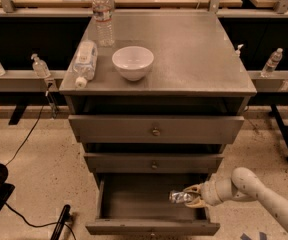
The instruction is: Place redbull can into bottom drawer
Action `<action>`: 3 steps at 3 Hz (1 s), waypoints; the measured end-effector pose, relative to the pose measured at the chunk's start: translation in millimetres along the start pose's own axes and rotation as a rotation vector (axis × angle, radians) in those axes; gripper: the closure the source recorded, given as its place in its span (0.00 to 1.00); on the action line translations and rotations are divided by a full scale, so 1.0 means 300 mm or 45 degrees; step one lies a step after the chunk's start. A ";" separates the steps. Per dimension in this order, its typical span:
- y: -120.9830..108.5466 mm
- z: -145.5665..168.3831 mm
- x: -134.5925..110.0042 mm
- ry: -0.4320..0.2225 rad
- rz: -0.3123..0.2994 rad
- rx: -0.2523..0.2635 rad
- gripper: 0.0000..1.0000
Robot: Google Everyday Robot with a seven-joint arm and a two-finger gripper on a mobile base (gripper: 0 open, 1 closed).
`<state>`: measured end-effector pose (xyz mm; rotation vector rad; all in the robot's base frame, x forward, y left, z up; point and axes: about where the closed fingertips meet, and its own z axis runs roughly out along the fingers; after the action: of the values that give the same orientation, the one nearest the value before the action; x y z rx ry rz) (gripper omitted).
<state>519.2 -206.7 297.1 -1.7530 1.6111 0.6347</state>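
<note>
The bottom drawer (151, 227) of the grey cabinet stands pulled open, its dark inside showing. My gripper (190, 197) reaches in from the right, over the drawer's right side, and is shut on the redbull can (179, 197). The can is small and silvery and lies sideways in the fingers, pointing left, held just above the drawer's floor near its right wall. My white arm (256, 194) runs off to the lower right.
The two upper drawers (156, 130) are partly out above the open one. On the cabinet top (194, 49) stand a white bowl (132, 61), an upright water bottle (103, 19) and a lying bottle (84, 61). Small bottles line shelves on both sides. A black cable crosses the floor at left.
</note>
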 end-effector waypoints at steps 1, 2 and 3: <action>0.002 0.114 0.150 -0.082 -0.019 0.028 0.96; -0.008 0.158 0.203 -0.131 -0.005 0.066 0.74; -0.024 0.223 0.227 -0.169 0.048 0.083 0.51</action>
<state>540.1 -202.1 203.8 -1.6030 1.5597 0.6940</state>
